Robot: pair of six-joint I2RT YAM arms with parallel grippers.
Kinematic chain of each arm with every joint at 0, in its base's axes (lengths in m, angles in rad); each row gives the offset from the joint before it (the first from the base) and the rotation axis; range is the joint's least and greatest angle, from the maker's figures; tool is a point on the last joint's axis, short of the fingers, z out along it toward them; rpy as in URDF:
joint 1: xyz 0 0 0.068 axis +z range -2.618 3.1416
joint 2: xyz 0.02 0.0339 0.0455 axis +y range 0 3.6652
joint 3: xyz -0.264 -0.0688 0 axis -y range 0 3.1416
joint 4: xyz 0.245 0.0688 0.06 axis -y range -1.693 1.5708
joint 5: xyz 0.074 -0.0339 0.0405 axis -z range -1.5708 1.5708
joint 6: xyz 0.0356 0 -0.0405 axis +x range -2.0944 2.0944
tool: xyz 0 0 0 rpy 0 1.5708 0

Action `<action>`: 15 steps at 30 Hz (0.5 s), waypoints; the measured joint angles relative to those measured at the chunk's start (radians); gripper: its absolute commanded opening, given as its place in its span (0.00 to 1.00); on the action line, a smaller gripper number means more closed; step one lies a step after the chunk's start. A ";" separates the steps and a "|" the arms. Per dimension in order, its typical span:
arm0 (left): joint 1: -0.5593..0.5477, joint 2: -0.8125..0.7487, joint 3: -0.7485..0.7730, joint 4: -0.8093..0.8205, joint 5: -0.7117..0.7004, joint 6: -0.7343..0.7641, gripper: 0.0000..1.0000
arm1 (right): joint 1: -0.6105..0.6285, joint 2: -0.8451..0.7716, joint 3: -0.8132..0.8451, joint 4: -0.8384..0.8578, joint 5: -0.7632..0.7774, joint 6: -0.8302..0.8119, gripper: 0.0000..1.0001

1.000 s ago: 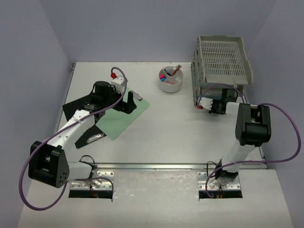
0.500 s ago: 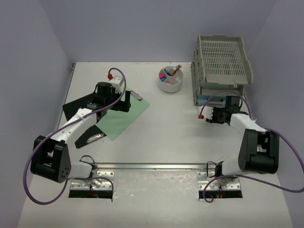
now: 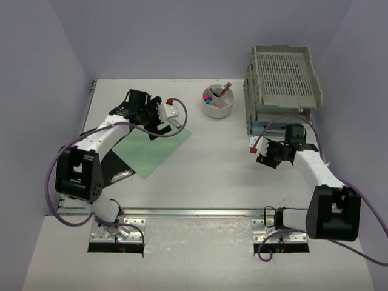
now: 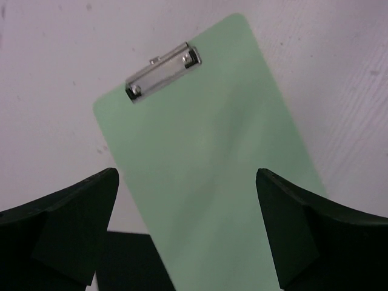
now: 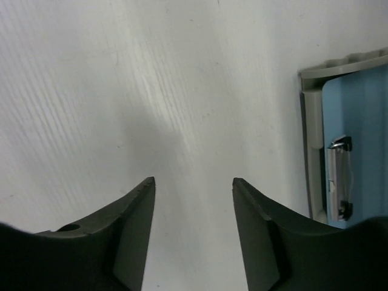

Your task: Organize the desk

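The desk [image 3: 212, 182] is the white flat top that fills the lilac-walled enclosure ahead of both arm bases, with a metal rail along its near edge. In the wrist views its surface is matte and faintly streaked. On its left half a green clipboard [image 3: 151, 151] lies flat and askew, partly overlapping a black board [image 3: 114, 162] that has a silver clip of its own. The left gripper [image 4: 187, 182] hangs over the green clipboard near its metal clip [image 4: 162, 73], its fingers spread wide with nothing between them. The step in hand looks like a pick-up of that clipboard. The next move would call for coming down on an edge or the clip end, since a thin sheet flat on the desk gives the fingers little to bite. Further right, a white bowl [image 3: 218, 109] of pens stands near the back. Right again, the right gripper [image 5: 193, 182] hovers over bare desk beside the grey stacked trays [image 3: 284, 73], its fingers partly apart and empty. A blue clipboard [image 5: 357, 121] sits in a tray (so the green one probably belongs there too).
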 measured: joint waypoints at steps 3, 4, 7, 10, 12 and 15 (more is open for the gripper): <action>0.005 0.131 0.166 -0.100 0.087 0.289 0.90 | 0.013 0.015 0.015 -0.028 -0.014 0.069 0.87; 0.007 0.185 0.232 -0.140 0.114 0.371 0.90 | 0.014 0.024 0.024 -0.035 -0.019 0.096 0.88; 0.012 0.396 0.495 -0.296 0.192 0.605 0.88 | 0.014 0.040 0.050 -0.048 -0.028 0.169 0.99; 0.013 0.589 0.719 -0.431 0.237 0.777 0.85 | 0.014 0.039 0.064 -0.056 -0.042 0.224 0.99; 0.013 0.691 0.824 -0.481 0.245 0.863 0.79 | 0.014 0.036 0.067 -0.061 -0.048 0.255 0.99; 0.013 0.779 0.885 -0.544 0.239 0.954 0.63 | 0.014 0.025 0.067 -0.076 -0.061 0.291 0.99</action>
